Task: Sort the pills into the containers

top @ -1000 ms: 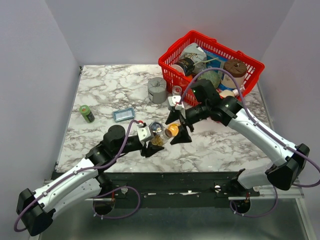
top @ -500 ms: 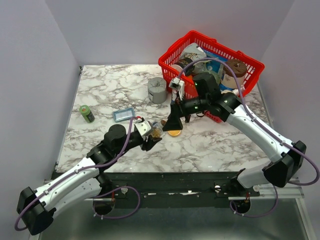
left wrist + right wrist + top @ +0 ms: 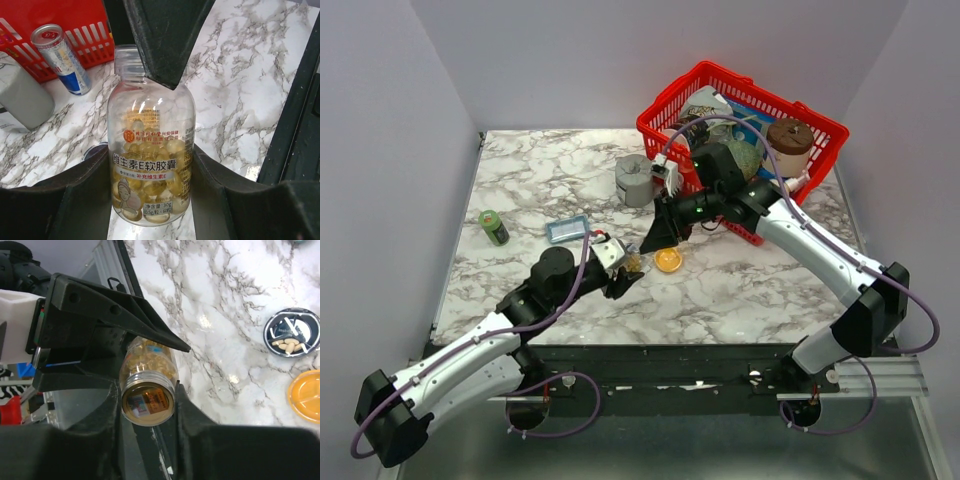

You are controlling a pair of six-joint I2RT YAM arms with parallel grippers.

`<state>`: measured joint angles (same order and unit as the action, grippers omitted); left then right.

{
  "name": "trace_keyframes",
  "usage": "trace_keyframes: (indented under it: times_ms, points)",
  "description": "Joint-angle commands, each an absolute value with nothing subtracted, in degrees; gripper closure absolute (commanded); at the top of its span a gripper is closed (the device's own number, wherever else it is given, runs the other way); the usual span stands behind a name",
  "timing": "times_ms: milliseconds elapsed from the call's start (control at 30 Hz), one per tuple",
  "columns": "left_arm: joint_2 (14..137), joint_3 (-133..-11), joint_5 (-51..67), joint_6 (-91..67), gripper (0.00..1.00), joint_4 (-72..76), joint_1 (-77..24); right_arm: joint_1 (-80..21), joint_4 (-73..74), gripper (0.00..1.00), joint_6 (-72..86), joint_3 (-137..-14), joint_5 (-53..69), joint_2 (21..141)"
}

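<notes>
A clear pill bottle (image 3: 150,165) full of yellow capsules is gripped by its body in my left gripper (image 3: 150,200), well above the table's near middle (image 3: 628,268). My right gripper (image 3: 147,405) has its fingers against both sides of the bottle's open neck (image 3: 148,401). In the top view this gripper (image 3: 650,243) meets the bottle from the right. The translucent orange dish (image 3: 668,260) lies on the marble beside them and looks empty (image 3: 307,395). The silvery dish with a dark inside (image 3: 292,332) holds a few pale pills (image 3: 289,345).
A red wire basket (image 3: 820,130) of packages stands at the back right. A grey squat cylinder (image 3: 634,180) and a small drink can (image 3: 60,57) sit in front of it. A green can (image 3: 494,227) and a blue packet (image 3: 566,230) lie at the left.
My right gripper left the orange dish on the table, moved left to the bottle's neck and closed on it. My left gripper kept hold of the bottle and shifted slightly.
</notes>
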<state>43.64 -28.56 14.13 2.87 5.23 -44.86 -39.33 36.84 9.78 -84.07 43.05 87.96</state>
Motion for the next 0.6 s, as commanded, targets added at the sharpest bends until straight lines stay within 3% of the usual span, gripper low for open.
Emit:
trace_keyframes:
  times_ms: [0,133,233,333,433,467,567]
  points:
    - [42.4,-31.0,17.8,6.1,1.00,3.8,-45.1,-39.6,38.3,0.92,0.7,-86.5,50.2,86.7]
    - [41.4,-31.6,25.4,8.4,1.00,1.1,-45.0,-40.6,49.3,0.95,-22.5,-89.1,65.1,88.5]
    - [41.0,-31.9,30.8,8.7,1.00,0.4,-45.0,-43.0,64.2,0.94,-49.9,-93.0,66.2,90.2]
    - [41.4,-31.8,34.1,7.8,1.00,0.8,-45.0,-45.7,60.5,0.92,-63.8,-86.9,62.7,87.5]
    - [42.2,-31.6,34.7,7.1,1.00,1.4,-45.0,-47.5,48.4,0.89,-60.1,-80.9,56.4,82.6]
    - [42.3,-31.5,33.5,7.1,1.00,1.3,-45.0,-47.4,47.7,0.84,-58.8,-81.5,55.1,82.8]
    - [41.7,-30.9,30.4,6.9,1.00,1.9,-45.0,-46.9,46.8,0.42,-48.3,-84.6,51.3,83.7]
